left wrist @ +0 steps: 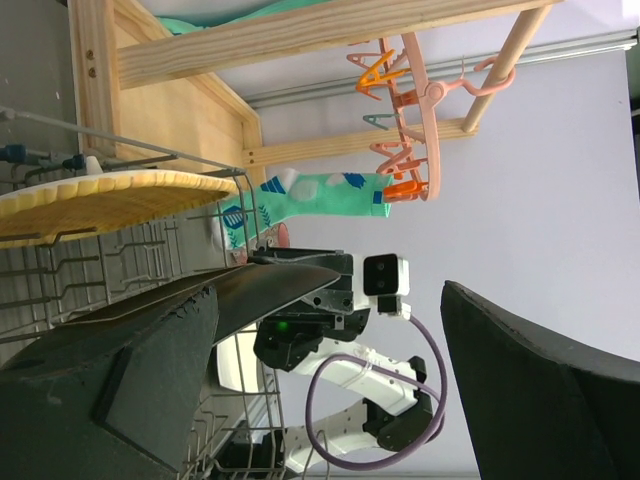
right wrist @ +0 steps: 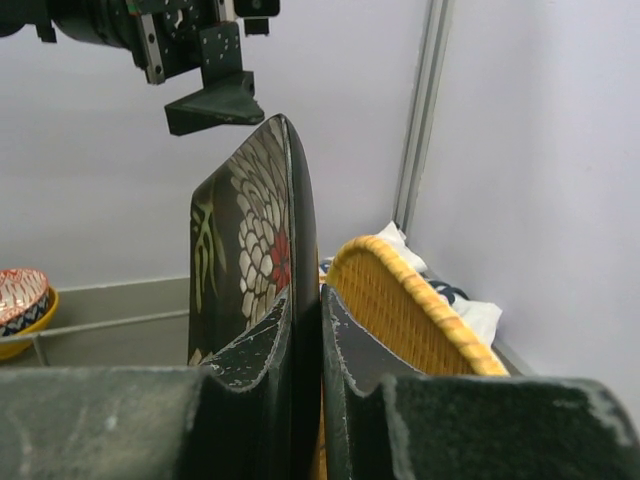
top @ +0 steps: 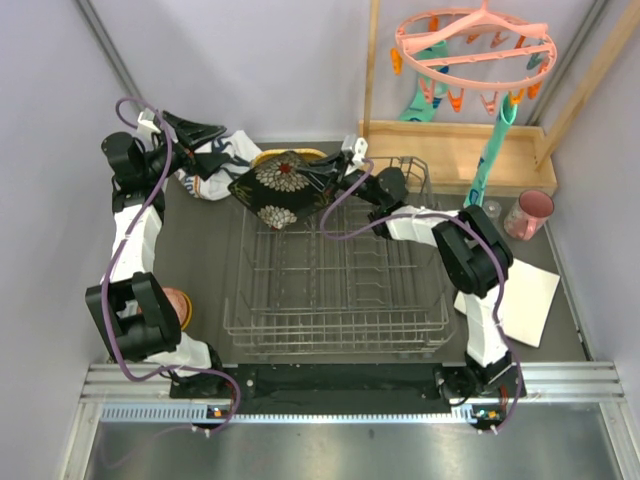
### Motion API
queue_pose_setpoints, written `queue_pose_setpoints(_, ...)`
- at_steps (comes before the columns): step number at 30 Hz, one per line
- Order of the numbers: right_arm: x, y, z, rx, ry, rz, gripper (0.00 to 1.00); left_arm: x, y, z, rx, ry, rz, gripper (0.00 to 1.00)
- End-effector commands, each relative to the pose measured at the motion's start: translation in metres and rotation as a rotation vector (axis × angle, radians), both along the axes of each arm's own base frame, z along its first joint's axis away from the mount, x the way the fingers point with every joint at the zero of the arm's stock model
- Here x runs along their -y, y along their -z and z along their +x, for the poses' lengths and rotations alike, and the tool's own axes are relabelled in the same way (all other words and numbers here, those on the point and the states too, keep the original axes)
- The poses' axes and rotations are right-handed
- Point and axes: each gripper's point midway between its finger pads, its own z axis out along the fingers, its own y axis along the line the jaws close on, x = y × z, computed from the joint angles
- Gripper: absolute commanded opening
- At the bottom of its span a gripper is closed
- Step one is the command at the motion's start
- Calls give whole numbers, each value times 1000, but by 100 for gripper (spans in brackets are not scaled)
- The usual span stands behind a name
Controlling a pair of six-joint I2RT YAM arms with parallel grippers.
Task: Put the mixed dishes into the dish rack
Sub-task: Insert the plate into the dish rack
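My right gripper (right wrist: 307, 312) at frame bottom, clamped on black floral square plate (right wrist: 250, 230), left gripper (top: 203, 138) upper left, jaws apart

No text, label, brand or number can be read in any view. The cloth (top: 212, 162) carries black print, but it is too small and crumpled to tell whether it is lettering.
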Motion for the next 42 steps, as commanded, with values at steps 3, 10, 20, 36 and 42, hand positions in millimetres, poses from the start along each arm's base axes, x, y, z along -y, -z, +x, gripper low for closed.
queue_pose_setpoints(3,27,-79,-59,314,-19,189,0,-1,-16,-2,81,7,21,96)
queue_pose_setpoints(10,32,-56,-68,264,-25,147,0,-1,-19,-4,87,9,22,96)
queue_pose_setpoints(20,32,-35,-84,195,-96,104,0,-1,-21,-5,87,6,19,96)
queue_pose_setpoints(36,15,0,-118,-18,-314,39,0,1,-23,-13,92,-2,25,96)
queue_pose_setpoints(42,0,17,-120,-48,-325,30,0,1,-20,-13,87,-4,25,97)
